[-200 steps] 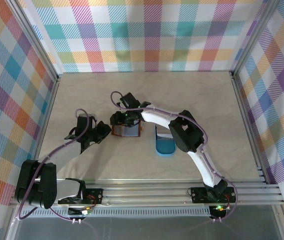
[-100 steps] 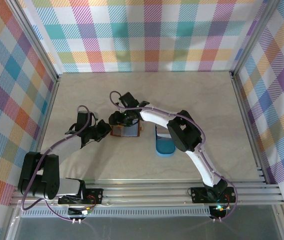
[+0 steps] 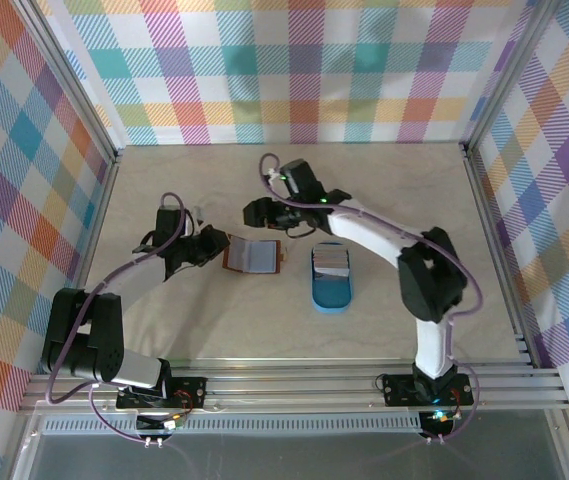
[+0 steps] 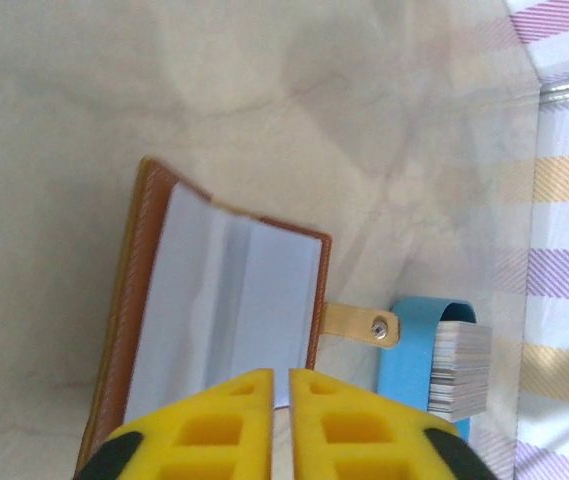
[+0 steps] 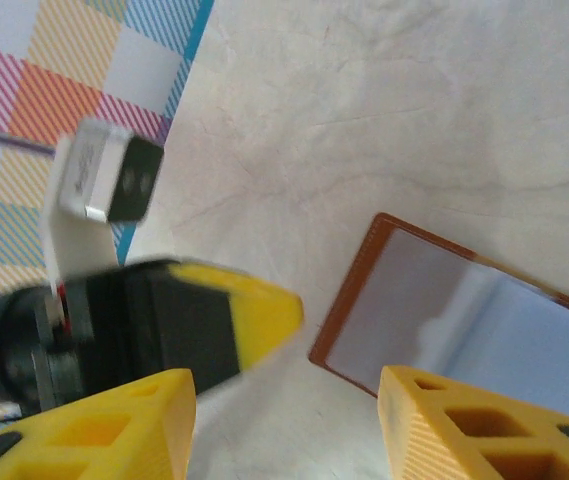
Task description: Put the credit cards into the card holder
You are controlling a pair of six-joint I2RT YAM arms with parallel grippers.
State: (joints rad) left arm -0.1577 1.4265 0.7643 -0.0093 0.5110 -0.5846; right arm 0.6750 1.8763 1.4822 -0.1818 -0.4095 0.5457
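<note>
The card holder (image 3: 253, 255) lies open on the table, its pale inner sleeves facing up and its snap tab (image 4: 361, 324) pointing at the tray. The credit cards (image 3: 331, 263) sit stacked in a blue tray (image 3: 331, 298). My left gripper (image 3: 216, 246) hovers at the holder's left edge, its yellow fingers only a thin slit apart with nothing in them. In the left wrist view the left gripper (image 4: 281, 378) points over the card holder (image 4: 224, 300) towards the credit cards (image 4: 461, 365). My right gripper (image 3: 256, 212) hangs open just beyond the holder, empty. The right wrist view shows the right gripper (image 5: 284, 400) above bare table beside the card holder (image 5: 434, 300).
The blue tray (image 4: 412, 345) stands just right of the holder. Metal frame rails and checked walls (image 3: 304, 70) enclose the table. Bare table lies behind and to the right. The left gripper's fingers (image 5: 254, 310) show blurred, a little apart from the holder's corner.
The right gripper has lifted off the holder and drawn back to the far side, its arm swinging right. The left gripper has edged towards the holder, and its fingers have parted slightly.
</note>
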